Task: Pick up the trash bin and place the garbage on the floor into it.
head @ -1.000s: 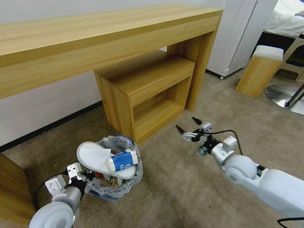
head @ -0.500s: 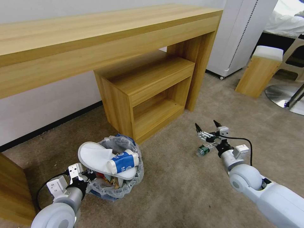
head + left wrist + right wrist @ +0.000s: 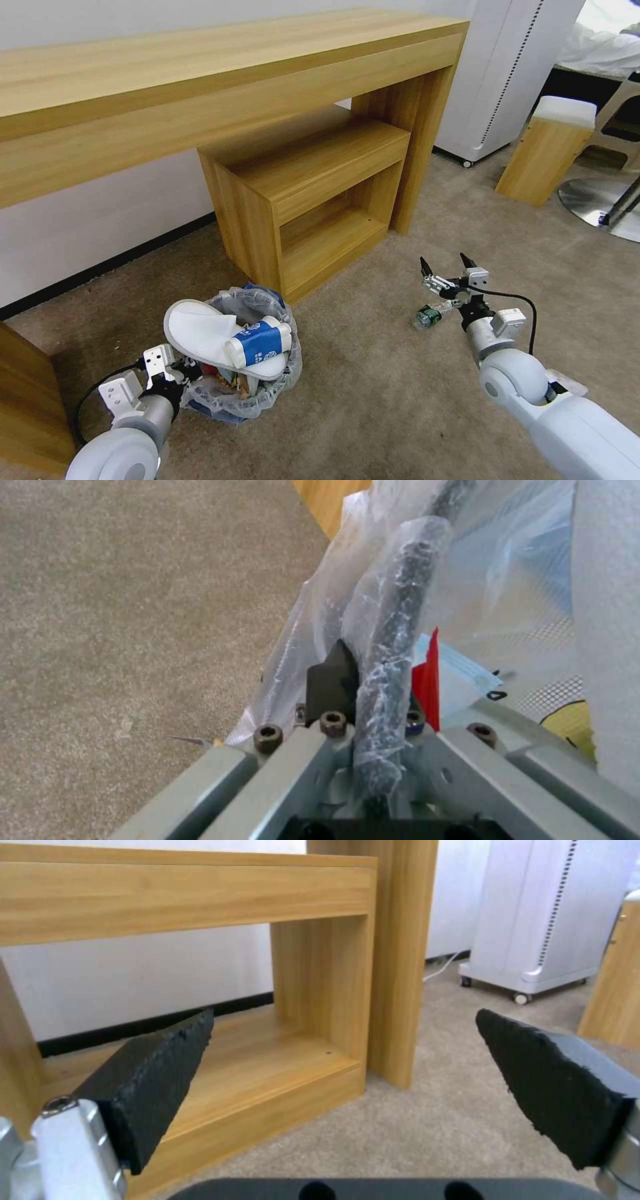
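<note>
One left gripper [image 3: 360, 700] pinching trash bin [image 3: 257, 393] rim

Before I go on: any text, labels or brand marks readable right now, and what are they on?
None can be read.
blue-white cup lying in the trash bin: a white logo on its blue band, too small to read.
small bottle on the floor: label too small to read.

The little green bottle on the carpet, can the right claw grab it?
Not from here: the right claw is open but held level, high above the beige carpet, pointing past the small green bottle toward the shelf.
</note>
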{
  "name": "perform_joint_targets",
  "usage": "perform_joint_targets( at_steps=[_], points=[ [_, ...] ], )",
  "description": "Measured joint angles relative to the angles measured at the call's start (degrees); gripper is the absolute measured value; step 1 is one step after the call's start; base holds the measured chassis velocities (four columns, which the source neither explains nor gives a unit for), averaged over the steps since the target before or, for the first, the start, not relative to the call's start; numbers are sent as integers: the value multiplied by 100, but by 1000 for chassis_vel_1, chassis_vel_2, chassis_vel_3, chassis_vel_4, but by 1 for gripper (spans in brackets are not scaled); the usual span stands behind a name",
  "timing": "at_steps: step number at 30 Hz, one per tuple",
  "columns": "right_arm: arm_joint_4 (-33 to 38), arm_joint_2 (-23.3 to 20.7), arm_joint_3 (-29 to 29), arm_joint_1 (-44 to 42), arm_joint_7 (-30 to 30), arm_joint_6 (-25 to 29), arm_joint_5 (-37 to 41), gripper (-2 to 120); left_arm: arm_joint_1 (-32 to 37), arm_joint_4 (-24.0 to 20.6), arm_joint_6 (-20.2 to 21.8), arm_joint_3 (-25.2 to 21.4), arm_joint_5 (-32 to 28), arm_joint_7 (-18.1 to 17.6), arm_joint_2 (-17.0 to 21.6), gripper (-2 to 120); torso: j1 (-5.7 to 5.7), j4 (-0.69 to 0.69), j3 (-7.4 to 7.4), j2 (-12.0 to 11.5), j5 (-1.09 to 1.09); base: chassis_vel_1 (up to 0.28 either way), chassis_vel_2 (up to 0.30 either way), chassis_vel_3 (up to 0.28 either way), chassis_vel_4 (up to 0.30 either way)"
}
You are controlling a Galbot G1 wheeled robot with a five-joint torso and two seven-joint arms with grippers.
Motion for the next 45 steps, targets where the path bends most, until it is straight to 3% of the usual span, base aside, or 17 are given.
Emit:
perform_joint_targets(
  at_steps=[45],
  points=[
    [-104,378,419,-186,-12,127,-303,100,17,-115,-19,-26,14,-13,-46,0,0,0,0,-1,0,-18,-16,-14,-18]
  ],
)
